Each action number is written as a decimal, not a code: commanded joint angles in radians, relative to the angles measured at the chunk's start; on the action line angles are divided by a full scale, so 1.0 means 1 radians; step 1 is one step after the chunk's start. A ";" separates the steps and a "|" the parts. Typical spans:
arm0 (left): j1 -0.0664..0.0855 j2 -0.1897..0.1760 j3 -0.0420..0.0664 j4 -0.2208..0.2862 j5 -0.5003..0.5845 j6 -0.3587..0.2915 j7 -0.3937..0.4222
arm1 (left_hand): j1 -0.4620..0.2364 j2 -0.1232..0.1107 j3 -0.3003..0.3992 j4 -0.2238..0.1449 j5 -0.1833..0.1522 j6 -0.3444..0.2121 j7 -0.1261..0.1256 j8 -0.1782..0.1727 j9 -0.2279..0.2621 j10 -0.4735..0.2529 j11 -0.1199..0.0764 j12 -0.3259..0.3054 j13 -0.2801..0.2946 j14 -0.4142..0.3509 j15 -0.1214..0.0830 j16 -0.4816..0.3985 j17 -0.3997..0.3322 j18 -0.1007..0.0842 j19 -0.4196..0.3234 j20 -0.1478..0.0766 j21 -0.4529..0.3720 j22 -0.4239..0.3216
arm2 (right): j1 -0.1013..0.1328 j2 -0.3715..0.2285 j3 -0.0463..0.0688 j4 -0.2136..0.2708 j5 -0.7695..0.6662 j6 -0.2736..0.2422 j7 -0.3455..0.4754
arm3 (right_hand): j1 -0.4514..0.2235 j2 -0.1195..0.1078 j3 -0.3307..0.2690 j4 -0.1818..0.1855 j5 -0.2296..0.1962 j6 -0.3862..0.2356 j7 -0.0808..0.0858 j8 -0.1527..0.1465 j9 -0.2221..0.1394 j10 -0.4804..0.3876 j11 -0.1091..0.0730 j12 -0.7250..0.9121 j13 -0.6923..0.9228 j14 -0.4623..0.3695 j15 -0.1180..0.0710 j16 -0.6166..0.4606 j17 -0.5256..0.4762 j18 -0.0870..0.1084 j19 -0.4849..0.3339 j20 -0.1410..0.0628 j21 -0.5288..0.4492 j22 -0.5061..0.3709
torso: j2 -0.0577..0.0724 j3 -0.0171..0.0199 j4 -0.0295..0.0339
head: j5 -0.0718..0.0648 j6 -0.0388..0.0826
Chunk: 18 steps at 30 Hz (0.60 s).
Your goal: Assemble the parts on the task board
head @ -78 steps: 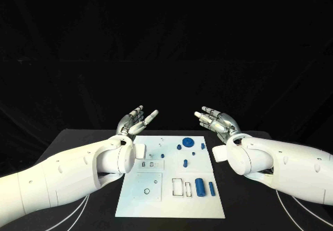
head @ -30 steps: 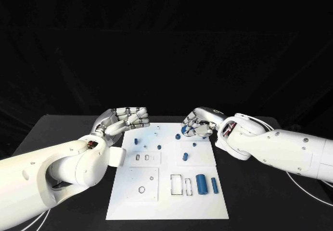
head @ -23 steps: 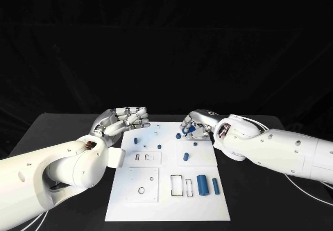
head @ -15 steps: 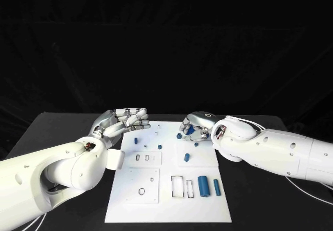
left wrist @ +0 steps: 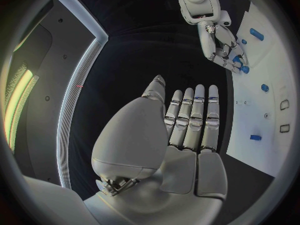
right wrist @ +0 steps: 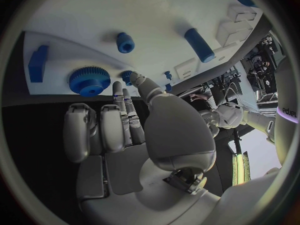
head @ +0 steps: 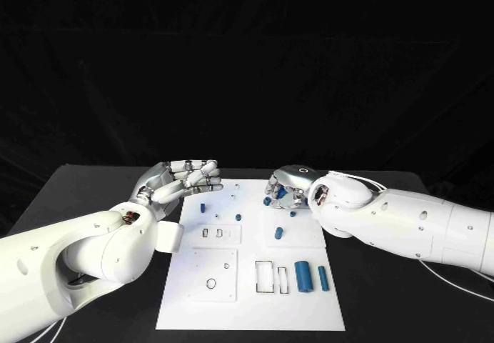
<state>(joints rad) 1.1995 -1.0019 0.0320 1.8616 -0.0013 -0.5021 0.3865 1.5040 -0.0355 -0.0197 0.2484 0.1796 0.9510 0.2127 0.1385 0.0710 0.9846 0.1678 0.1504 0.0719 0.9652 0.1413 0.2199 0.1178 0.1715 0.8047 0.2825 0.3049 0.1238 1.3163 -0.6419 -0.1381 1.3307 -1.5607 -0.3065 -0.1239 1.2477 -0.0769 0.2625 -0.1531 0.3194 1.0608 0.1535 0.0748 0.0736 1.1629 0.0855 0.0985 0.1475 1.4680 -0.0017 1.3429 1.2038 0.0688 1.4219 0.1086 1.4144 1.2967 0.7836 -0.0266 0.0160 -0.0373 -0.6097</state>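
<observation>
White plastic makes the task board (head: 250, 300), which lies in the middle of the black table (head: 83, 193), its long side running from near to far. Small blue parts stand or lie on it: a large cylinder (head: 303, 276) and a thinner pin (head: 323, 278) side by side at the near right, a short peg (head: 280, 232) in the middle, and two small pieces (head: 203, 208) (head: 238, 216) more to the left. At the far right of the board is a blue toothed wheel (right wrist: 89, 81).

The right hand (head: 287, 189) is bent down over the far right corner of the board, palm to the board, its fingers (right wrist: 119, 116) curled in. The fingertips are just beside the toothed wheel; I cannot tell if they touch it, and the hand holds nothing that I can see.

The left hand (head: 183, 180) hovers above the far left edge of the board, palm inward, with fingers partly bent side by side, and it holds nothing.
</observation>
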 commanded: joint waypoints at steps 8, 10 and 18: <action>0.005 -0.002 0.001 0.003 -0.006 0.022 0.000 | 0.008 0.000 -0.005 -0.002 -0.005 0.003 0.005 -0.005 -0.001 -0.001 0.008 -0.008 -0.001 -0.002 0.003 -0.006 0.000 0.012 0.011 0.000 0.004 0.002 | 0.000 0.014 0.001 -0.003 -0.024 0.015 -0.018 | 0.001 0.000 0.017 0.009 -0.005 0.013 -0.003 0.004 0.003 0.024 -0.005 0.015 0.008 0.047 0.002 0.017 0.013 -0.018 0.017 -0.002 0.021 0.032 | 0.002 0.0005 0.0020 | 0.003 -0.003; 0.006 -0.003 0.001 0.003 -0.006 0.022 -0.001 | 0.008 0.000 -0.005 -0.002 -0.005 0.003 0.005 -0.005 -0.001 -0.001 0.008 -0.008 -0.001 -0.002 0.003 -0.006 0.000 0.012 0.011 0.000 0.004 0.002 | 0.000 0.015 0.001 -0.002 -0.024 0.017 -0.018 | 0.002 0.000 0.022 0.012 -0.008 0.018 -0.004 0.005 0.004 0.028 -0.006 0.018 0.010 0.047 0.001 0.022 0.019 -0.019 0.020 -0.003 0.027 0.040 | 0.001 0.0010 0.0029 | 0.004 -0.003; 0.007 -0.004 0.001 0.002 -0.006 0.023 -0.003 | 0.009 0.000 -0.006 -0.002 -0.005 0.003 0.006 -0.006 -0.001 -0.002 0.008 -0.009 -0.002 -0.002 0.003 -0.007 0.000 0.012 0.011 0.000 0.005 0.002 | 0.000 0.023 0.001 -0.007 -0.027 0.040 -0.018 | 0.010 0.001 0.037 0.017 -0.012 0.037 -0.011 0.013 0.009 0.037 -0.011 0.024 0.015 0.046 -0.003 0.030 0.023 -0.021 0.021 -0.005 0.033 0.051 | 0.002 0.0005 0.0042 | 0.005 -0.004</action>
<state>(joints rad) 1.2047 -1.0062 0.0323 1.8615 -0.0017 -0.4993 0.3815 1.5040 -0.0355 -0.0197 0.2484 0.1797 0.9509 0.2127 0.1385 0.0710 0.9809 0.1713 0.1465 0.0720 0.9652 0.1413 0.2157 0.1177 0.1714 0.8115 0.2821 0.3048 0.1247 1.3164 -0.6208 -0.1377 1.3251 -1.5707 -0.2962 -0.1361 1.2477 -0.0769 0.2956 -0.1365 0.3132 1.0936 0.1427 0.0847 0.0813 1.1936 0.0767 0.1165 0.1613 1.4680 -0.0018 1.3692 1.2262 0.0688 1.4363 0.1015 1.4459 1.3080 0.7853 -0.0260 0.0195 -0.0329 -0.6130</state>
